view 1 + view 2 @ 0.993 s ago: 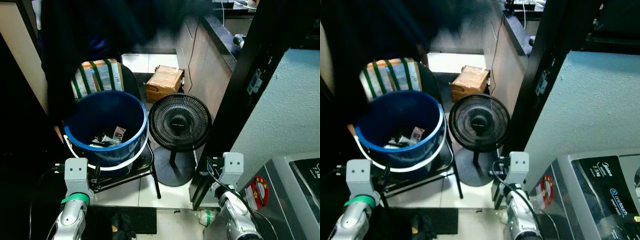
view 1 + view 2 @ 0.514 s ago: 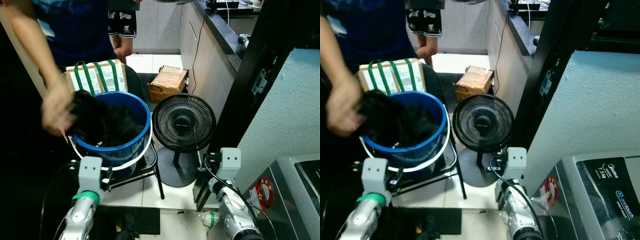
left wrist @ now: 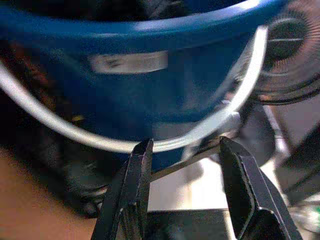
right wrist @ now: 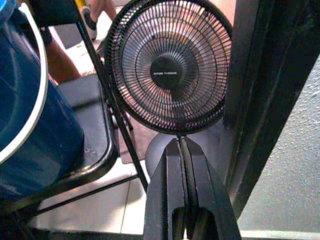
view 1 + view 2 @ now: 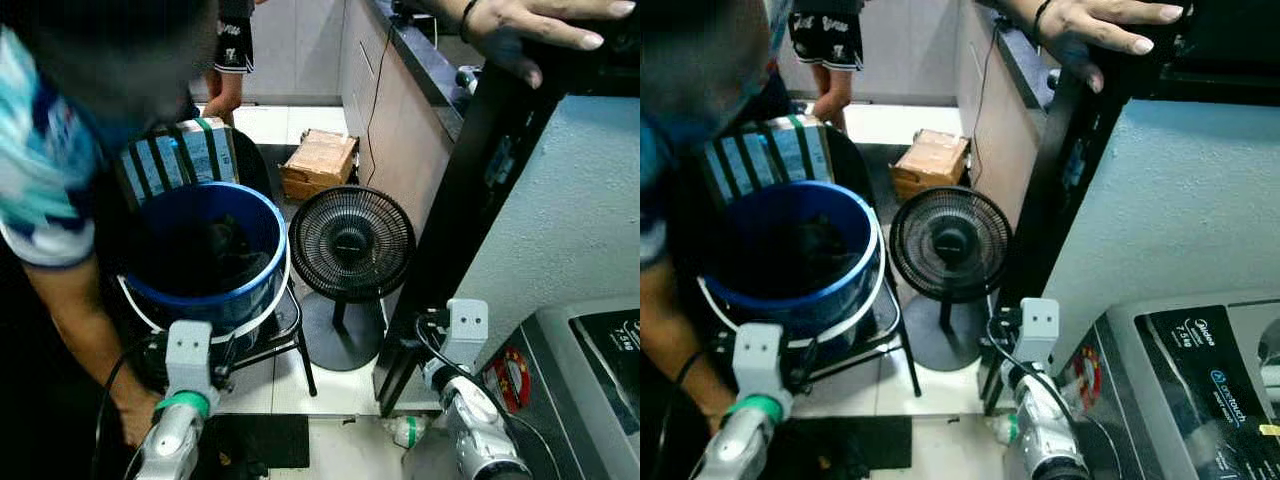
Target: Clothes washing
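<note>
The blue bucket (image 5: 205, 255) sat on a black chair (image 5: 285, 325), dark clothes (image 5: 215, 250) inside, within reach. The left claw (image 3: 182, 165) hung open and empty before its white handle; the right claw (image 4: 183, 165) was pressed closed, empty (facing the fan (image 5: 352, 243)).

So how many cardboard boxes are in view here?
2. A green-strapped box stands just behind the blue bucket; a brown box sits on the floor behind the black fan. Others may be hidden.
</note>
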Robot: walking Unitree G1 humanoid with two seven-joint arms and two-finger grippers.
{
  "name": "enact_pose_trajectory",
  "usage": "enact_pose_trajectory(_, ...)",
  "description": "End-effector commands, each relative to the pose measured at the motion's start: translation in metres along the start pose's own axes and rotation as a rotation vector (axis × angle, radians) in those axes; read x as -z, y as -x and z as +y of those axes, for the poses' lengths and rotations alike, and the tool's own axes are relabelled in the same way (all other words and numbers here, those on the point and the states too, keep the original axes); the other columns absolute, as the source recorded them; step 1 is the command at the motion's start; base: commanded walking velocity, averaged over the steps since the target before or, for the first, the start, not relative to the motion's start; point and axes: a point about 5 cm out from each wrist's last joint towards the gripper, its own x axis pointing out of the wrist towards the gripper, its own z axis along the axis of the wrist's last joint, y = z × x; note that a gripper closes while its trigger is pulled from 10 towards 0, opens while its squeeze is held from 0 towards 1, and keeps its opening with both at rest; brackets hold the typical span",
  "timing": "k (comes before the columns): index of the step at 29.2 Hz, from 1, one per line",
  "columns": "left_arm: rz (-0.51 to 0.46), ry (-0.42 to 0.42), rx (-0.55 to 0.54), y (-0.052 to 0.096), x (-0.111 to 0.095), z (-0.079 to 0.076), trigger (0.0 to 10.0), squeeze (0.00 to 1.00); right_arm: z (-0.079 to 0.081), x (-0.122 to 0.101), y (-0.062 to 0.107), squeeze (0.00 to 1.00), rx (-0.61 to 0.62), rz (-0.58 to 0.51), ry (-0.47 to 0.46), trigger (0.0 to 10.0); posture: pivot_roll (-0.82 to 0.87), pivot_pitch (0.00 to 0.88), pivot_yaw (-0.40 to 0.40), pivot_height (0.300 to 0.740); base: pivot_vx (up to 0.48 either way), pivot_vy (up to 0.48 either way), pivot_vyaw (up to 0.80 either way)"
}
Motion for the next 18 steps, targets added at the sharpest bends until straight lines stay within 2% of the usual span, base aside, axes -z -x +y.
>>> enact_pose_trajectory(1, 0.038, -0.005, -0.023, 0.004, 0.008, 0.006, 10.0, 0.0, 0.003, 0.011, 0.004, 0.0, -0.007, 0.053, 0.002, 10.0, 0.09, 0.026, 0.034, 0.74, 0.0, 0.0, 0.0)
enact_pose_trajectory(5, 0.037, -0.029, -0.018, 0.001, 0.005, 0.009, 10.0, 0.0, 0.005, 0.017, 0.006, 0.0, -0.015, 0.083, 0.009, 10.0, 0.1, 0.027, 0.029, 0.74, 0.0, 0.0, 0.0)
enact_pose_trajectory(6, 0.021, -0.028, -0.009, -0.003, 0.0, 0.006, 10.0, 0.0, 0.005, 0.018, 0.006, 0.0, -0.014, 0.088, 0.01, 10.0, 0.11, 0.03, 0.023, 0.74, 0.0, 0.0, 0.0)
enact_pose_trajectory(7, -0.002, -0.016, 0.003, -0.006, -0.008, 0.001, 10.0, 0.0, 0.002, 0.014, 0.005, 0.0, -0.002, 0.068, 0.016, 10.0, 0.11, 0.031, 0.018, 0.74, 0.0, 0.0, 0.0)
enact_pose_trajectory(10, -0.022, -0.018, 0.028, -0.009, -0.014, -0.004, 10.0, 0.0, -0.001, 0.008, 0.002, 0.0, 0.012, 0.037, 0.003, 10.0, 0.12, 0.031, 0.02, 0.74, 0.0, 0.0, 0.0)
enact_pose_trajectory(13, -0.053, -0.1, 0.099, -0.006, -0.017, -0.011, 10.0, 0.0, 0.007, -0.006, -0.003, 0.0, -0.061, -0.043, 0.029, 10.0, 0.12, 0.028, 0.036, 0.74, 0.0, 0.0, 0.0)
enact_pose_trajectory(14, -0.053, -0.1, 0.099, -0.006, -0.017, -0.011, 10.0, 0.0, 0.007, -0.006, -0.003, 0.0, -0.061, -0.043, 0.029, 10.0, 0.12, 0.028, 0.036, 0.74, 0.0, 0.0, 0.0)
enact_pose_trajectory(15, -0.058, -0.117, 0.106, -0.005, -0.017, -0.01, 10.0, 0.0, 0.017, -0.008, -0.002, 0.0, -0.159, -0.061, 0.11, 10.0, 0.11, 0.028, 0.047, 0.74, 0.0, 0.0, 0.0)
enact_pose_trajectory(16, -0.05, -0.134, 0.098, -0.003, -0.014, -0.008, 10.0, 0.0, 0.025, -0.009, -0.001, 0.0, -0.238, -0.067, 0.231, 10.0, 0.11, 0.033, 0.055, 0.74, 0.0, 0.0, 0.0)
enact_pose_trajectory(17, -0.05, -0.134, 0.098, -0.003, -0.014, -0.008, 10.0, 0.0, 0.025, -0.009, -0.001, 0.0, -0.238, -0.067, 0.231, 10.0, 0.11, 0.033, 0.055, 0.74, 0.0, 0.0, 0.0)
enact_pose_trajectory(18, -0.043, -0.146, 0.09, -0.003, -0.012, -0.007, 10.0, 0.0, 0.031, -0.008, 0.0, 0.0, -0.289, -0.069, 0.315, 10.0, 0.1, 0.033, 0.058, 0.74, 0.0, 0.0, 0.0)
